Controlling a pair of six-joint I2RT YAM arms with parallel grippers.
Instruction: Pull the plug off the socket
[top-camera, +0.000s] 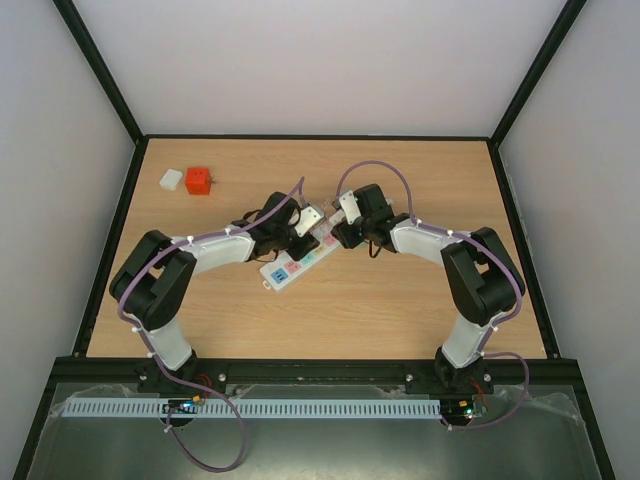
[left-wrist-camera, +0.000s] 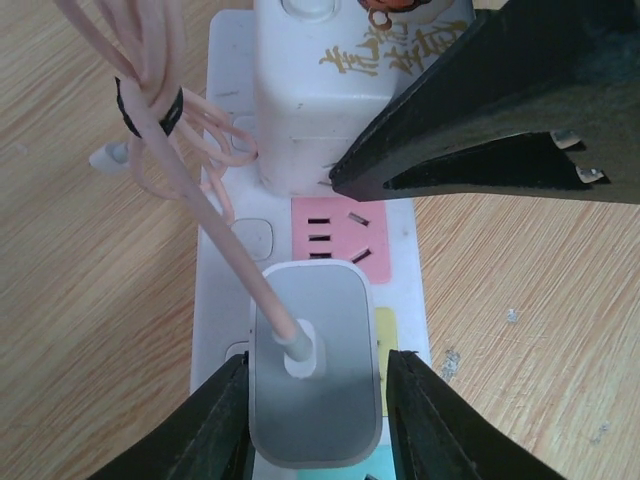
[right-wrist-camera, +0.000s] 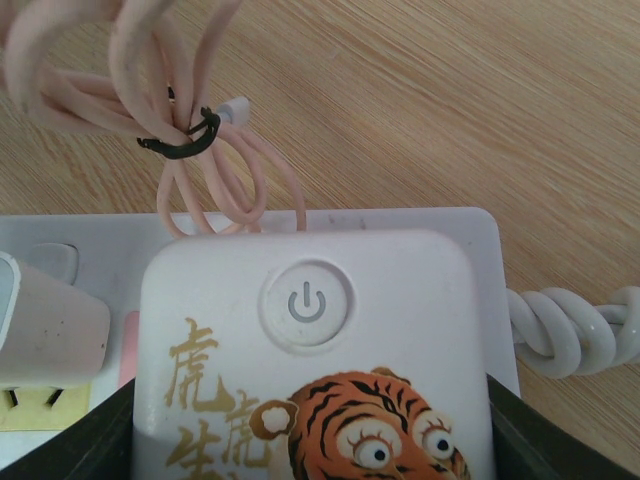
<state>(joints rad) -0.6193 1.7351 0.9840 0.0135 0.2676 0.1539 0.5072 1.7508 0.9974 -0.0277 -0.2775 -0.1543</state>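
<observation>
The socket (top-camera: 298, 262) lies at the middle of the counter (top-camera: 400, 310). The left claw (left-wrist-camera: 318, 440) pinches the white charger plug (left-wrist-camera: 335, 400) by its sides, ready to lift. The right claw (right-wrist-camera: 315, 440) clamps the tiger-printed adapter (right-wrist-camera: 310, 300), probably to hold the socket down.

Left arm (top-camera: 160, 285), right arm (top-camera: 482, 272): bulky black joint housings, white tubular links between them. Lavender cable (top-camera: 375, 163) along each arm, fixed with white ties, slack loops near wrists and near black bases (top-camera: 168, 378). Left fingers (left-wrist-camera: 212, 432): matte black, tapered, smooth inner faces. Right fingers (right-wrist-camera: 85, 445): same black plastic, angular; left wrist view shows silver screws (left-wrist-camera: 566, 138) recessed in one.
</observation>
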